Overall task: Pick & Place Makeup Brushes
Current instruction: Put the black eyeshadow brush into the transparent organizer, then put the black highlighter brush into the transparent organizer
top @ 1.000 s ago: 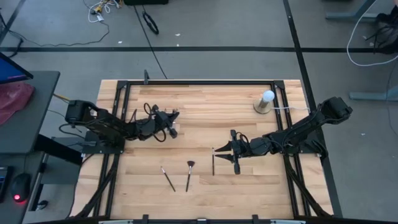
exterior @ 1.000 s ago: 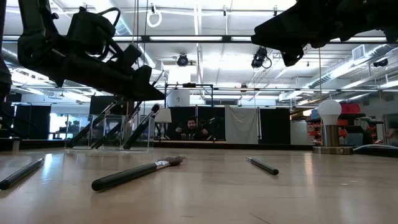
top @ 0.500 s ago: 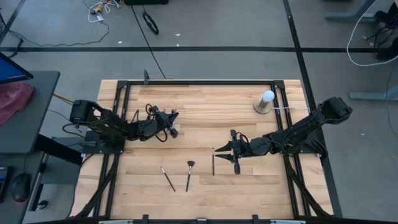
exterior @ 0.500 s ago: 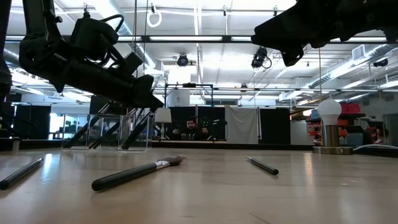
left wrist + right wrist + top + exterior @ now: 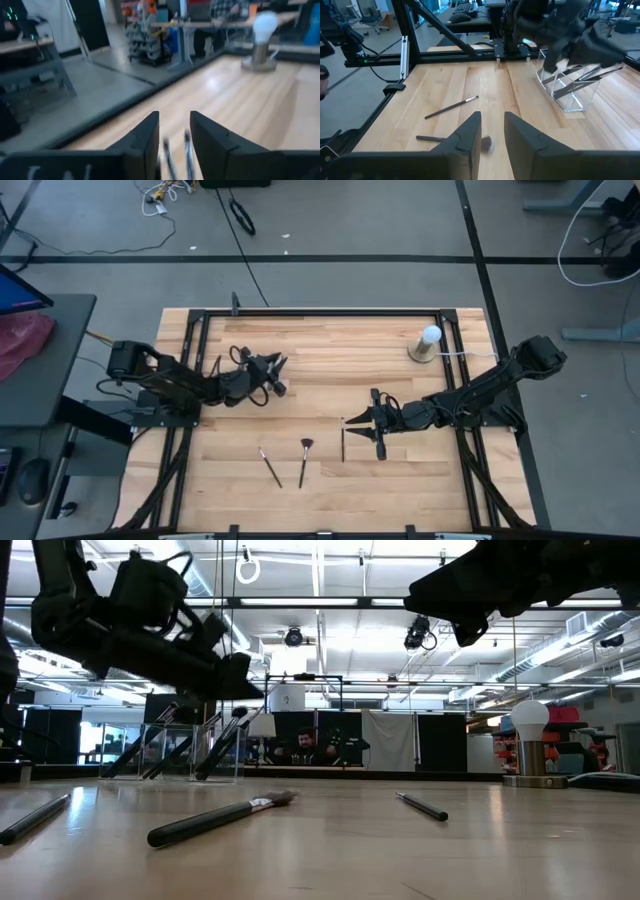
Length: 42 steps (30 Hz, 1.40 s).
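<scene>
Three makeup brushes (image 5: 302, 461) lie loose on the table (image 5: 330, 360) around its 6 o'clock edge, and several more stand leaning in the clear holder (image 5: 568, 85) out toward 9 o'clock. The left gripper (image 5: 272, 374) hangs right over that holder, fingers (image 5: 145, 142) a little apart with nothing clamped between them, though two thin brush tips show in the gap below. The right gripper (image 5: 372, 423) hovers just past the rightmost loose brush (image 5: 342, 440), fingers (image 5: 465, 137) released, nothing held. What could go sideways: I'd guess the holder is light and the brushes in it lean every which way, so if the left gripper drops or pulls out at an angle it could snag a handle and tip the whole thing, or flick a brush out. On the right side, those thin handles roll, so a slightly off pinch could just skate one away. Versus a second ago, the left arm has rocked slightly over the holder, and the right arm and the loose brushes haven't budged.
</scene>
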### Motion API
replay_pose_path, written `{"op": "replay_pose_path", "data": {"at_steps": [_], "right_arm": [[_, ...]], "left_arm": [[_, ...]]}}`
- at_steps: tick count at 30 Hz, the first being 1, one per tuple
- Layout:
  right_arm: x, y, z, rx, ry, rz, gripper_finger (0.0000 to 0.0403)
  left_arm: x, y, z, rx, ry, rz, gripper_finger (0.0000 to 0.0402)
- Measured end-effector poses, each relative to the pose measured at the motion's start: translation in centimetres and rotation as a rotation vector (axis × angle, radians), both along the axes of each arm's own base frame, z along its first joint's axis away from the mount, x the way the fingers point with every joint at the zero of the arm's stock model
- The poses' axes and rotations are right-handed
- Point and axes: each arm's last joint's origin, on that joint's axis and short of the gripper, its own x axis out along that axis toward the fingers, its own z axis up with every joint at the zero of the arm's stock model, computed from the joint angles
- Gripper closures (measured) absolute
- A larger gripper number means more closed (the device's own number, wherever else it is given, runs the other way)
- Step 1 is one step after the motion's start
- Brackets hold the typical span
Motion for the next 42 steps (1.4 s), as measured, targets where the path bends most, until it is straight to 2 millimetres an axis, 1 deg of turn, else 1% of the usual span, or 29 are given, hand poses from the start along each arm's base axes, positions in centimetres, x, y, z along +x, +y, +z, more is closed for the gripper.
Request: {"op": "replay_pose_path", "data": {"at_steps": [5,8,11,14,17,20,23,26,28,32,37,39,42], "right_arm": [[0.0,0.0,0.0,0.000,0.000,0.000,0.0318],[0.0,0.0,0.0,0.000,0.000,0.000,0.0318],[0.0,0.0,0.0,-0.002,0.002,0.000,0.0318],[0.0,0.0,-0.1,-0.004,0.004,0.001,0.0318],[0.0,0.0,-0.2,-0.008,0.012,0.000,0.0318],[0.1,0.0,-0.4,-0.012,0.020,0.001,0.0318],[0.2,0.1,-0.6,-0.016,0.026,0.001,0.0318],[0.2,0.1,-0.7,-0.018,0.032,0.001,0.0318],[0.2,0.1,-0.9,-0.021,0.040,0.001,0.0318],[0.3,0.1,-1.2,-0.026,0.050,0.001,0.0318],[0.6,0.2,-1.8,-0.030,0.060,0.001,0.0318],[0.8,0.3,-2.0,-0.026,0.050,0.000,0.0318],[1.0,0.4,-2.3,-0.020,0.037,0.000,0.0318]], "left_arm": [[1.0,-0.6,2.9,0.053,-0.076,-0.028,0.0273],[2.2,-1.6,4.8,0.088,-0.113,-0.104,0.0276],[3.6,-3.5,6.1,0.129,-0.067,-0.217,0.0286],[5.0,-6.1,6.8,0.136,0.073,-0.306,0.0298],[5.9,-9.2,7.1,0.124,0.213,-0.388,0.0309],[6.1,-12.4,6.5,0.108,0.316,-0.429,0.0317],[5.9,-15.4,5.4,0.093,0.369,-0.454,0.0318],[5.3,-17.7,3.6,0.031,0.365,-0.464,0.0312],[5.1,-18.8,2.5,-0.040,0.344,-0.474,0.0299],[4.7,-20.3,-0.1,-0.197,0.342,-0.516,0.0249],[5.0,-20.6,-3.3,-0.389,0.328,-0.456,0.0175],[5.4,-20.7,-4.2,-0.445,0.313,-0.424,0.0160],[6.3,-21.0,-4.9,-0.471,0.324,-0.408,0.0156]]}}
